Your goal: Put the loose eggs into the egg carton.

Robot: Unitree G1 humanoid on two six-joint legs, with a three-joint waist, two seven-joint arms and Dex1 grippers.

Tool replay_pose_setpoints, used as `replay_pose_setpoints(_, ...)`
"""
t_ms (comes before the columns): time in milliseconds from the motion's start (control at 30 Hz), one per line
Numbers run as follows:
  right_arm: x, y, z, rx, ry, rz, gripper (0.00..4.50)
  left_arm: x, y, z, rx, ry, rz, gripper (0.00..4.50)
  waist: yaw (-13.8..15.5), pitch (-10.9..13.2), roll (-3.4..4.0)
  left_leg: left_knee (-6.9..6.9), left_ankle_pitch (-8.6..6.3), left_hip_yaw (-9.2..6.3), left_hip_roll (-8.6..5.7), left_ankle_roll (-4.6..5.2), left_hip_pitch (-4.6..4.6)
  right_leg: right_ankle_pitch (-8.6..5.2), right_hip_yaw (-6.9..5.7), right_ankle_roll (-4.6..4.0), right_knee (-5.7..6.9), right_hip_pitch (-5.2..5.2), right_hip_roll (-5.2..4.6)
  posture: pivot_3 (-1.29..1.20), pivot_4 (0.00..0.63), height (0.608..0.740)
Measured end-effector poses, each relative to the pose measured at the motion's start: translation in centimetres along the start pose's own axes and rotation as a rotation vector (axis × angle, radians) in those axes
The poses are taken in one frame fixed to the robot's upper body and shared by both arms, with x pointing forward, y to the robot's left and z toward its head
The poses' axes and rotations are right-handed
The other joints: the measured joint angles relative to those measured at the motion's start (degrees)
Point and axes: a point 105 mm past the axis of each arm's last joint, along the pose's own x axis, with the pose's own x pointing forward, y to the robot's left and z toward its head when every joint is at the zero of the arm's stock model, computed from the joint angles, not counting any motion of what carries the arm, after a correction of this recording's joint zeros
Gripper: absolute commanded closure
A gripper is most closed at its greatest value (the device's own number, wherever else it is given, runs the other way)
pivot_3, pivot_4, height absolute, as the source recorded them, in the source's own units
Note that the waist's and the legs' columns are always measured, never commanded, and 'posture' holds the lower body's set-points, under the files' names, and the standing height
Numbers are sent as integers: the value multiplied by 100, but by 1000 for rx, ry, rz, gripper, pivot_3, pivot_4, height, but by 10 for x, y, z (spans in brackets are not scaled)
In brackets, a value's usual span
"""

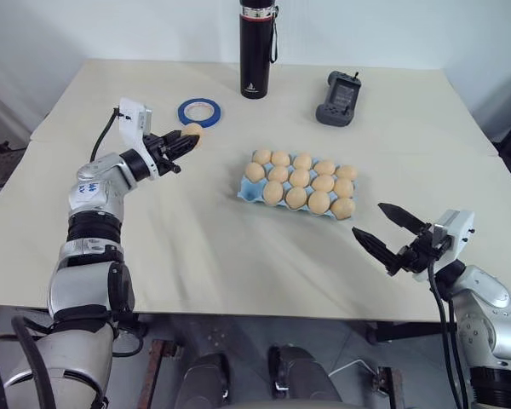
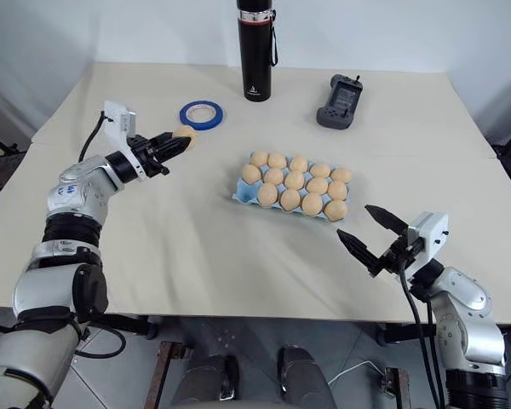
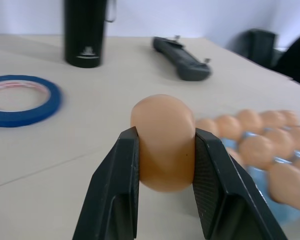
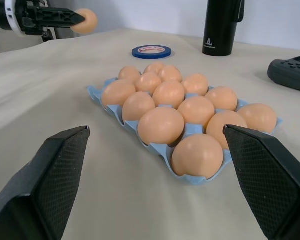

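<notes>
- Left eye view: left gripper (image 1: 190, 138), upper left, fingers clamped on an egg (image 1: 193, 130) lifted off the tabletop (image 1: 196, 247); egg carton (image 1: 247, 192) centre, one near-left cup free.
- Left wrist view: thin side pinch; egg may slip.
- Right wrist view: right gripper (image 4: 160, 177) fingers spread, empty, near carton.

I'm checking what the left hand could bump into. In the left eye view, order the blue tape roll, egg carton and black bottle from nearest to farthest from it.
From the left hand, shut on an egg:
1. Blue tape roll, just beyond it.
2. Egg carton, toward the table's middle.
3. Black bottle, at the far edge.
</notes>
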Motion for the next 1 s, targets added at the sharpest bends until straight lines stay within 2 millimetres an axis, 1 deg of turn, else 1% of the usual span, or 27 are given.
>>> replay_pose_setpoints(133,3,-1,3,-9,-10,8,0,6,-15,-10,-3,47,-79,3418,1,0,0,6,2,-2,-1,4,1,0,0,0,4,1,0,0,150,740)
replay_pose_setpoints(200,3,0,2,-3,-10,7,0,13,-25,-15,-1,64,-127,3418,7,0,0,6,3,-2,-1,4,0,0,0,-1,4,2,0,0,150,740)
replay_pose_setpoints(333,2,1,-1,8,-9,4,0,30,-48,-31,24,124,-231,3418,6,0,0,6,1,0,-2,6,-3,0,2,0,0,1,0,0,150,740)
replay_pose_setpoints(467,0,2,-3,14,-4,-5,0,44,-62,-43,41,173,-290,3418,-8,0,0,5,0,0,0,4,-3,0,3,0,0,-1,3,0,150,740)
replay_pose_setpoints(567,-3,3,-6,21,1,-16,0,55,-68,-45,74,208,-313,3418,-9,0,0,5,1,1,-2,5,-3,0,6,0,0,-2,4,0,150,740)
replay_pose_setpoints(633,-4,4,-7,24,4,-20,0,58,-70,-48,94,231,-319,2682,-19,0,0,5,0,5,-1,5,-2,0,10,0,0,-2,4,0,150,740)
replay_pose_setpoints(667,-4,5,-7,24,5,-21,0,58,-69,-51,102,244,-319,2421,-22,0,0,5,0,5,-1,5,-2,0,9,0,0,-2,4,0,150,740)
replay_pose_setpoints(733,-5,6,-7,21,6,-23,0,57,-68,-55,105,261,-316,1708,-20,0,0,4,0,5,0,5,-2,0,8,0,0,-4,4,0,150,740)
replay_pose_setpoints(900,-6,8,-6,16,6,-25,0,56,-68,-53,114,266,-330,96,-9,0,0,4,0,4,-1,5,-8,0,8,0,-1,-8,2,0,150,740)
replay_pose_setpoints(1000,-6,8,-6,17,7,-27,0,52,-65,-47,125,261,-328,41,-13,0,0,4,0,4,0,5,-8,0,8,0,0,-9,3,0,150,740)
